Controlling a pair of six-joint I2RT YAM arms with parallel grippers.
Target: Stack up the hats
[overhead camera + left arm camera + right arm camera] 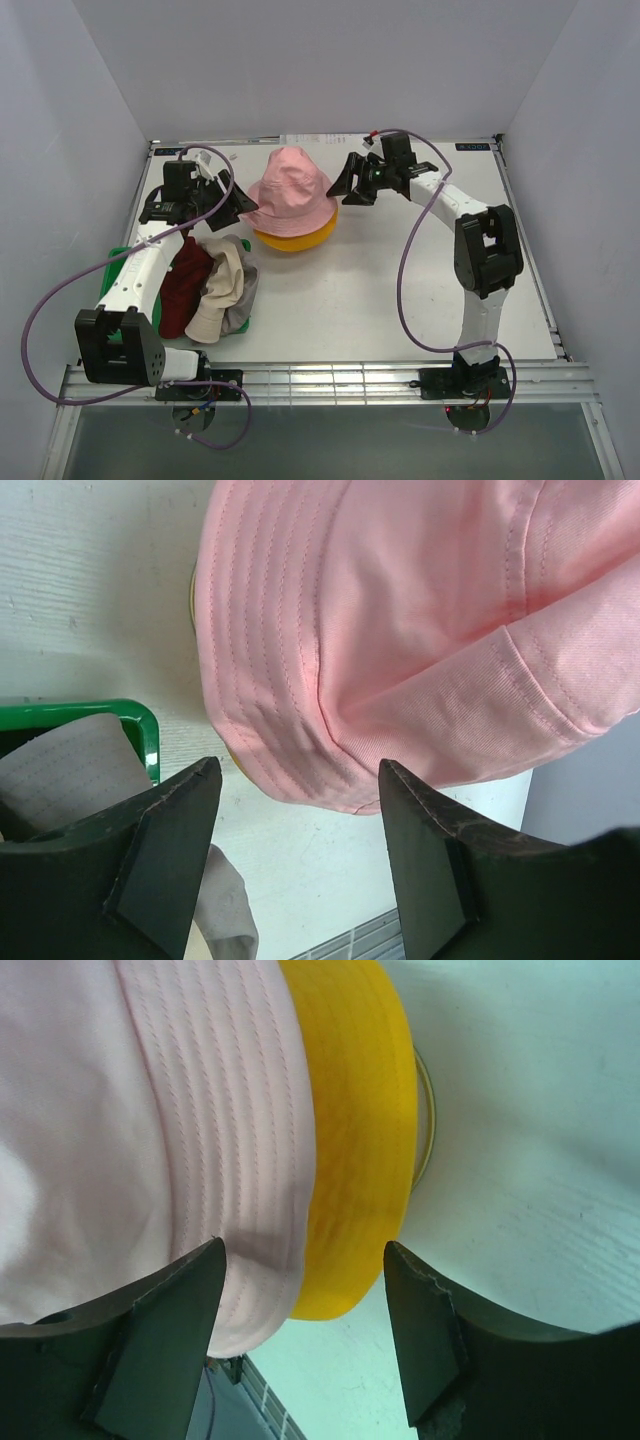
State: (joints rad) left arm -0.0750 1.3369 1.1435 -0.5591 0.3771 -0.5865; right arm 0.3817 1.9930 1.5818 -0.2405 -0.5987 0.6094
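Covering the yellow hat (296, 240) to its brim, the pink hat (290, 185) sits on top. Left fingers (160, 850) and right fingers (160, 1330) stand wide, holding nothing.

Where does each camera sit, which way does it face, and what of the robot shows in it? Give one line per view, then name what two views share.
Top external: above and behind the arms, looking down on the table; both arms, the left gripper and right gripper show.
Left wrist: on the left arm, facing the pink hat; own fingers show.
Right wrist: on the right arm, facing the pink hat atop the yellow hat; own fingers show.
Shared: every view shows the pink hat.
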